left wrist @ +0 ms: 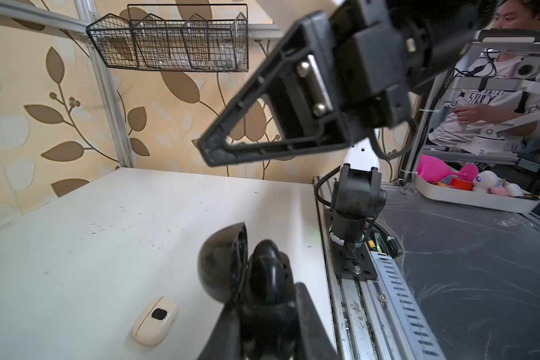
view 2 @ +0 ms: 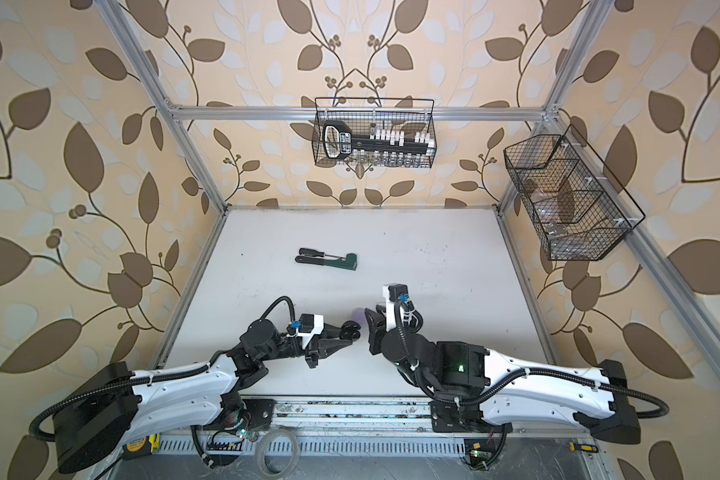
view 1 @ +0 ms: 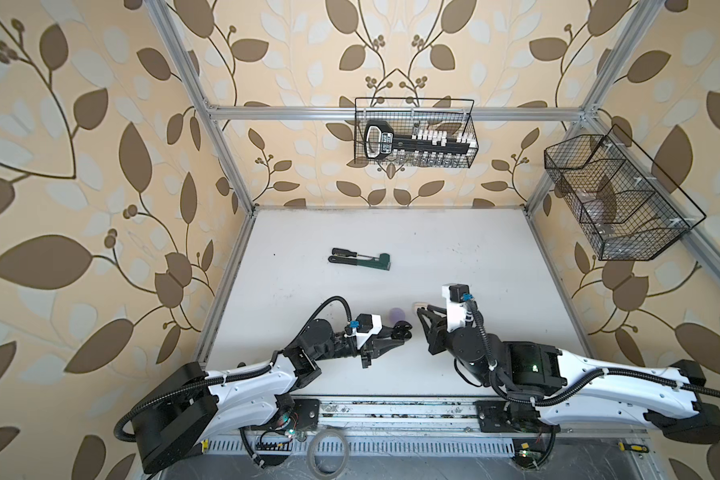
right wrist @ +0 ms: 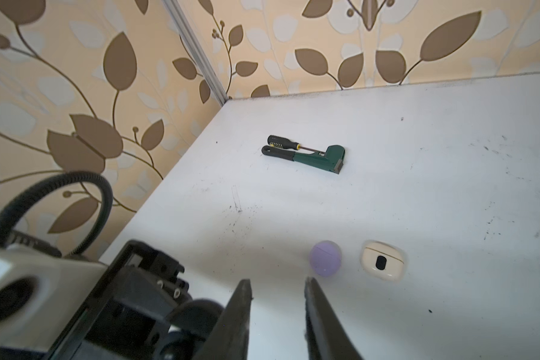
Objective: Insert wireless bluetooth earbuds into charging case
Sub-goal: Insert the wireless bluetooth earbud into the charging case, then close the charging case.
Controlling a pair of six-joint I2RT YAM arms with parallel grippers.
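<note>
Earbuds: too small to make out in any view, so I cannot tell where they lie.
Black charging case (left wrist: 222,261): lower centre of the left wrist view, its rounded lid swung open beside the body. In both top views it sits low and near the midline.
Left gripper (view 1: 404,335): clenched around the black charging case and holding it above the table.
Lilac case (right wrist: 325,258): a round shell lying on the table, lower right of centre in the right wrist view. In a top view (view 1: 396,313) it lies just above the left gripper's tips.
Cream case (right wrist: 382,261): lid down on the table just beside the lilac case, not touching it, with a dark oval mark on its face. It also shows at the bottom of the left wrist view (left wrist: 155,321).
Right gripper (right wrist: 276,280): jaws parted, with bare table showing through the gap. It faces the left gripper across a narrow space, and its tips are near the lilac case.
Table (right wrist: 418,156): white and scuffed with dark specks.
Screwdriver (right wrist: 282,141): black handle, in the middle of the right wrist view, touching the green tool.
Green tool (right wrist: 318,159): dark grip, lying alongside the screwdriver, well apart from the cases.
Wire baskets: one on the back wall (view 1: 416,133) holds a black item with white pieces. One hangs at the right (view 1: 616,199).
</note>
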